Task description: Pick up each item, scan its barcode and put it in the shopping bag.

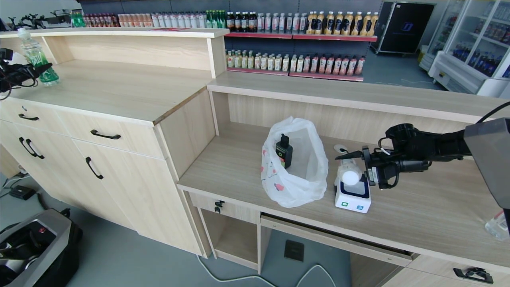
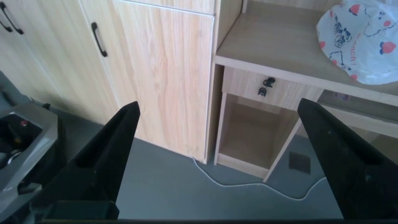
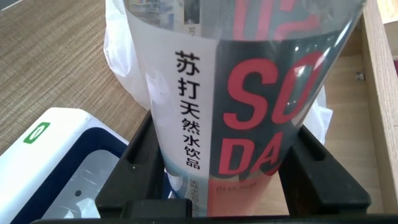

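Right end effector (image 1: 354, 165) grips soda bottle (image 3: 249, 106), over scanner (image 1: 353, 201) in head view; left end effector (image 2: 219, 106) gapes empty

Shopping bag (image 1: 297, 183) on lower counter (image 1: 239, 167), dark bottle (image 1: 284, 152) inside it. Scanner (image 1: 352, 199) just right of bag, soda bottle (image 1: 350, 172) above scanner. Third bottle (image 1: 38, 56) far left of bag, on upper counter (image 1: 119, 87).

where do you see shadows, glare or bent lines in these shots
head view: counter edges bow as through a wide lens, faint shadow under the bag; left wrist view: fingers show as dark silhouettes against the lit cupboard; right wrist view: bottle evenly lit, no strong glare
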Motion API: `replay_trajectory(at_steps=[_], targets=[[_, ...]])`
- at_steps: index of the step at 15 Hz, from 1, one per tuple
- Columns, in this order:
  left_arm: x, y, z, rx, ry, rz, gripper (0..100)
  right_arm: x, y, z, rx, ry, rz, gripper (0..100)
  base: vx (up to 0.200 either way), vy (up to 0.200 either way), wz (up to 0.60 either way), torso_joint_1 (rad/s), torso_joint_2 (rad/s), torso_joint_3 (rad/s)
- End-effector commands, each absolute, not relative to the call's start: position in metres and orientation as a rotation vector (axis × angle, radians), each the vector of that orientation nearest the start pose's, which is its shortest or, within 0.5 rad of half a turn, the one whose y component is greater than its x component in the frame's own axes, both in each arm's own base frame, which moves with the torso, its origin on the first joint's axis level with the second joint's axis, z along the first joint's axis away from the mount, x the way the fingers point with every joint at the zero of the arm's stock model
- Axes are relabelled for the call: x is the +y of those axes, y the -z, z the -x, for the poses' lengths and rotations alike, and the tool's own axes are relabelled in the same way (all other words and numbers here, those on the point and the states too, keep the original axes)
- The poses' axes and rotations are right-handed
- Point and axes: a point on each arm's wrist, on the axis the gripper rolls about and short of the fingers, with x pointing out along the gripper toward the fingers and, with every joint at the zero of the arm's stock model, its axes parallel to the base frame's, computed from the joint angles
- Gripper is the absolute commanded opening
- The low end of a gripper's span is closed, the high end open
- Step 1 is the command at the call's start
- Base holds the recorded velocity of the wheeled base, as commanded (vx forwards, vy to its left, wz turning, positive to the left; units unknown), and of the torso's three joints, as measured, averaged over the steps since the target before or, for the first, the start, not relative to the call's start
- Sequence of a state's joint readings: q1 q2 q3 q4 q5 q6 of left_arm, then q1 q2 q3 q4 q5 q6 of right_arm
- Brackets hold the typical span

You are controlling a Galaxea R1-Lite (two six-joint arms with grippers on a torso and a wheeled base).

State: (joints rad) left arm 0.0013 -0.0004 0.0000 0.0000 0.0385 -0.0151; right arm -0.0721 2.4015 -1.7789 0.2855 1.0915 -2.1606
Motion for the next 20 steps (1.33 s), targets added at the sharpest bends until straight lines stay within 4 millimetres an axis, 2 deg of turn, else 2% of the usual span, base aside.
replay_trajectory(at_steps=[1,4,6,7,9,10,11,13,15,16,17,18,20], targets=[[0.001,-0.075,0.023,0.0,-0.04,0.015,100,-0.018,-0.123,-0.447,-0.508,-1.211,1.37,0,0.0,0.0,0.0,0.0,0.0,0.0],[0.001,-0.075,0.023,0.0,-0.04,0.015,100,-0.036,-0.193,-0.374,-0.334,-1.205,1.236,0,0.0,0.0,0.0,0.0,0.0,0.0],[0.001,-0.075,0.023,0.0,-0.04,0.015,100,-0.033,-0.23,-0.325,-0.21,-1.182,1.068,0,0.0,0.0,0.0,0.0,0.0,0.0],[0.001,-0.075,0.023,0.0,-0.04,0.015,100,-0.036,-0.254,-0.29,-0.09,-1.12,0.896,0,0.0,0.0,0.0,0.0,0.0,0.0],[0.001,-0.075,0.023,0.0,-0.04,0.015,100,-0.03,-0.283,-0.251,0.039,-1.03,0.69,0,0.0,0.0,0.0,0.0,0.0,0.0],[0.001,-0.075,0.023,0.0,-0.04,0.015,100,-0.026,-0.31,-0.225,0.127,-0.896,0.515,0,0.0,0.0,0.0,0.0,0.0,0.0],[0.001,-0.075,0.023,0.0,-0.04,0.015,100,-0.024,-0.32,-0.213,0.178,-0.788,0.404,0,0.0,0.0,0.0,0.0,0.0,0.0],[0.001,-0.075,0.023,0.0,-0.04,0.015,100,-0.023,-0.326,-0.21,0.237,-0.491,0.245,0,0.0,0.0,0.0,0.0,0.0,0.0],[0.001,-0.075,0.023,0.0,-0.04,0.015,100,-0.007,-0.332,-0.223,0.158,-0.213,0.071,0,0.0,0.0,0.0,0.0,0.0,0.0],[0.001,-0.075,0.023,0.0,-0.04,0.015,100,0.001,-0.33,-0.226,0.116,-0.144,0.064,0,0.0,0.0,0.0,0.0,0.0,0.0],[0.001,-0.075,0.023,0.0,-0.04,0.015,100,0.009,-0.316,-0.23,0.078,-0.031,0.1,0,0.0,0.0,0.0,0.0,0.0,0.0],[0.001,-0.075,0.023,0.0,-0.04,0.015,100,0.012,-0.303,-0.234,0.071,0.001,0.147,0,0.0,0.0,0.0,0.0,0.0,0.0],[0.001,-0.075,0.023,0.0,-0.04,0.015,100,0.021,-0.278,-0.243,0.082,-0.023,0.193,0,0.0,0.0,0.0,0.0,0.0,0.0]])
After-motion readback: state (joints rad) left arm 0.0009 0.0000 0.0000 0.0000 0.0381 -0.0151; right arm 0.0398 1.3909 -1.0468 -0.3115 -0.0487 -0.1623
